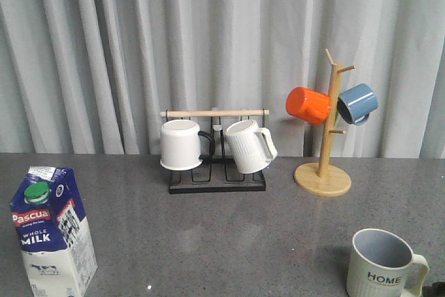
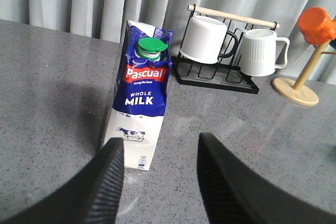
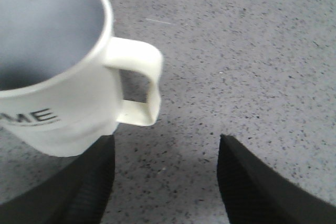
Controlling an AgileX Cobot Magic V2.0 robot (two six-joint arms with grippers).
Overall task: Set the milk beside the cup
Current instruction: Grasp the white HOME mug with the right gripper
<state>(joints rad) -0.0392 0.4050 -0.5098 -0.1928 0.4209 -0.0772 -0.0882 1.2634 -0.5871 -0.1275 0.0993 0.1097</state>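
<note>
The milk (image 1: 53,231), a blue and white Pascual carton with a green cap, stands upright at the front left of the table. In the left wrist view the milk (image 2: 140,93) stands just ahead of my left gripper (image 2: 160,148), which is open and empty, apart from the carton. The cup (image 1: 382,266), cream with "HOME" lettering, stands at the front right. In the right wrist view the cup (image 3: 55,77) is close in front of my right gripper (image 3: 165,148), which is open and empty, its handle (image 3: 139,82) toward the gap. Only a dark bit of the right gripper shows in the front view.
A black rack (image 1: 217,179) with a wooden bar holds a plain white mug (image 1: 181,145) and a white ribbed mug (image 1: 247,146) at the back middle. A wooden mug tree (image 1: 324,165) carries an orange mug (image 1: 307,105) and a blue mug (image 1: 357,103). Grey curtains hang behind.
</note>
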